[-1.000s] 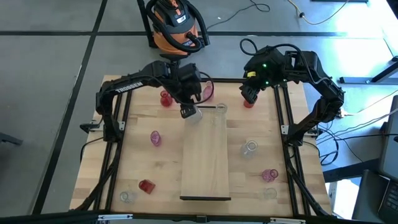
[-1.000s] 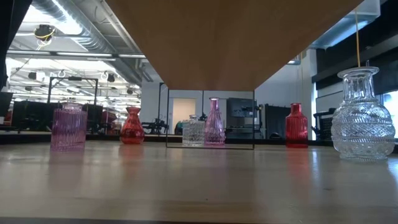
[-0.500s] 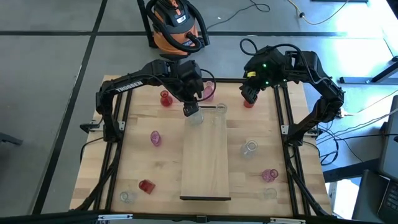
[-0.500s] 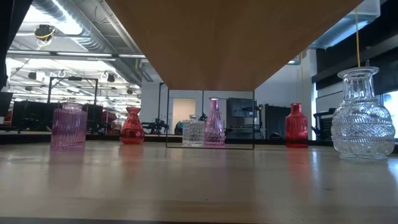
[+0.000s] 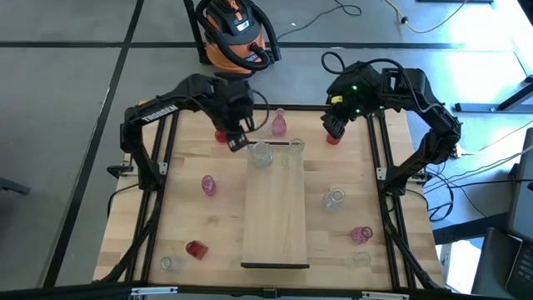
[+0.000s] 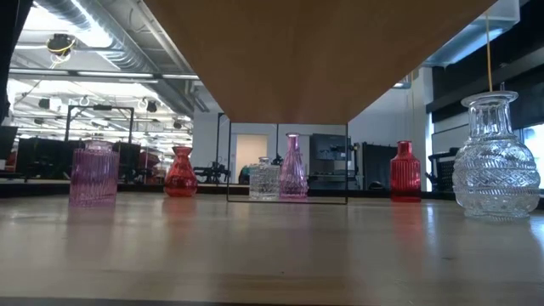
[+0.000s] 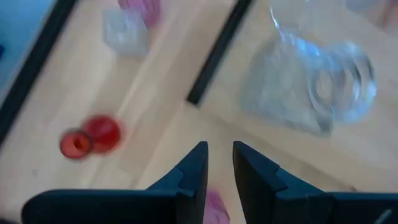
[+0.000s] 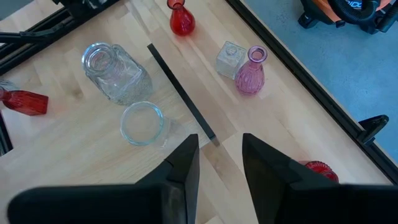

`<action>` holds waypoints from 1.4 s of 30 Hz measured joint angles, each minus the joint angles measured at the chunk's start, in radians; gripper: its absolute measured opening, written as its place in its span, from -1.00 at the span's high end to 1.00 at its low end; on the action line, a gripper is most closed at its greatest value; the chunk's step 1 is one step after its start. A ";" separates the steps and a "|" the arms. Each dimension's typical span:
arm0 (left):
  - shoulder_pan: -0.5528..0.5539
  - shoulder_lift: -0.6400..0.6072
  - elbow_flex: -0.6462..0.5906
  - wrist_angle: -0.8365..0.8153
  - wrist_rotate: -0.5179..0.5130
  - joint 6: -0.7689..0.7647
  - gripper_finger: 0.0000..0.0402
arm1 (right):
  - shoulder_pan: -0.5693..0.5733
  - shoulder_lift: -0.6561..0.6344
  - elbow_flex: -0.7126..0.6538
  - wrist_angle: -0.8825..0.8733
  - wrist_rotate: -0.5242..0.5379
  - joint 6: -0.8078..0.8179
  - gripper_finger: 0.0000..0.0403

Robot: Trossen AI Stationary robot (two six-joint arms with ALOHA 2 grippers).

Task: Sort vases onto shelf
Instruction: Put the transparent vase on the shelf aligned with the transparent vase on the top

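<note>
I see the butcher-block wooden bench [image 5: 183, 217] under both arms, and on it the long pale light-wood shelf plank [image 5: 275, 217] with dark end strips, lying flat with its long axis running from the near edge to the far edge.

At the shelf's far end stands a bulbous clear cut-glass vase [image 5: 261, 154], upright with its mouth up, and just beside it a low clear glass bowl-shaped vase [image 5: 296, 147]. Beyond the dark strip sit a tapered pink ribbed bottle vase [image 5: 278, 123] and a small clear square faceted vase [image 8: 229, 59], upright and close together. A deep red bulbous vase [image 8: 181, 20] stands farther left. A ribbed pink tumbler-shaped vase [image 5: 207, 185] is on bare bench left of the shelf.

My left end effector [image 5: 234, 142] hangs just left of the cut-glass vase, fingers slightly apart and empty. My right end effector [image 5: 331, 127] hovers over the far right corner, fingers apart, near a red bottle vase [image 5: 334, 138].
</note>
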State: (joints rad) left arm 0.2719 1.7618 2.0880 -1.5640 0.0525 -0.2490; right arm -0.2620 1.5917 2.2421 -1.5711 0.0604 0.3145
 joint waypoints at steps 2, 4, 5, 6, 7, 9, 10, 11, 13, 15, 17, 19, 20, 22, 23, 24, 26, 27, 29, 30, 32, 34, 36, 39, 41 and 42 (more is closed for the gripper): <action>-0.027 0.003 0.000 -0.006 0.033 -0.003 0.66 | 0.000 0.000 0.000 0.000 0.000 0.000 0.47; -0.053 0.009 -0.006 0.006 0.043 -0.003 0.66 | 0.000 0.000 0.000 0.000 0.000 -0.002 0.47; -0.062 0.011 -0.014 0.021 0.043 -0.003 0.66 | 0.000 0.000 0.000 0.000 0.000 -0.003 0.47; -0.066 0.012 -0.026 0.030 0.045 -0.004 0.66 | 0.000 0.000 0.000 0.000 0.000 -0.003 0.47; -0.068 0.013 -0.042 0.033 0.046 -0.006 0.66 | 0.000 0.000 0.000 0.000 0.000 -0.004 0.47; -0.073 0.015 -0.084 0.045 0.046 -0.019 0.66 | 0.000 0.000 0.000 0.000 0.000 -0.004 0.47; -0.072 0.015 -0.105 0.049 0.046 -0.028 0.66 | 0.000 0.000 0.000 0.000 0.000 -0.004 0.47; -0.072 0.015 -0.124 0.048 0.046 -0.034 0.66 | 0.000 0.000 0.000 0.000 0.000 -0.004 0.47; -0.072 0.015 -0.157 0.051 0.057 -0.035 0.66 | 0.000 0.000 0.000 0.000 0.000 -0.005 0.47; -0.072 0.015 -0.188 0.091 0.072 -0.037 0.66 | 0.000 0.000 0.000 0.000 0.000 -0.005 0.47; -0.078 0.015 -0.213 0.143 0.089 -0.039 0.66 | 0.000 0.000 0.000 0.000 0.000 -0.005 0.47; -0.080 0.016 -0.226 0.174 0.098 -0.041 0.66 | 0.000 0.000 0.000 0.000 0.000 -0.005 0.47; -0.080 0.016 -0.230 0.186 0.099 -0.046 0.66 | 0.000 0.000 0.000 0.000 0.000 -0.005 0.47; -0.080 0.015 -0.238 0.214 0.101 -0.056 0.66 | 0.000 0.000 0.000 0.000 0.000 -0.005 0.47; -0.079 0.015 -0.241 0.225 0.101 -0.058 0.66 | 0.000 0.000 0.000 0.000 0.000 -0.005 0.47; -0.078 0.015 -0.241 0.237 0.100 -0.058 0.66 | 0.000 0.000 0.000 0.000 0.000 -0.005 0.47; -0.078 0.015 -0.241 0.257 0.099 -0.059 0.66 | 0.000 0.000 0.000 0.000 0.000 -0.006 0.47; -0.078 0.015 -0.241 0.263 0.099 -0.059 0.66 | 0.000 0.000 0.000 0.000 0.000 -0.006 0.47; -0.078 0.015 -0.241 0.278 0.099 -0.058 0.66 | 0.000 0.000 0.000 0.000 0.000 -0.009 0.47; -0.078 0.015 -0.241 0.286 0.097 -0.058 0.66 | 0.000 0.000 0.000 0.000 0.000 -0.009 0.47; -0.073 0.015 -0.241 0.295 0.095 -0.057 0.66 | 0.000 0.000 0.000 0.000 0.000 -0.009 0.47; -0.063 0.015 -0.241 0.302 0.092 -0.056 0.66 | 0.000 0.001 0.000 0.000 0.000 -0.009 0.47; -0.053 0.015 -0.241 0.304 0.083 -0.056 0.66 | 0.000 0.001 0.000 0.000 0.000 -0.009 0.47; -0.039 0.015 -0.241 0.304 0.079 -0.055 0.66 | 0.000 0.001 0.000 0.000 0.000 -0.009 0.47; -0.032 0.015 -0.241 0.303 0.073 -0.051 0.66 | 0.000 0.001 0.000 0.000 0.000 -0.009 0.47; -0.030 0.015 -0.241 0.303 0.067 -0.045 0.66 | 0.000 0.001 0.000 0.000 0.000 -0.009 0.47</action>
State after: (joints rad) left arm 0.2423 1.7771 1.8465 -1.2606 0.1195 -0.2943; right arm -0.2623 1.5925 2.2421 -1.5711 0.0601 0.3054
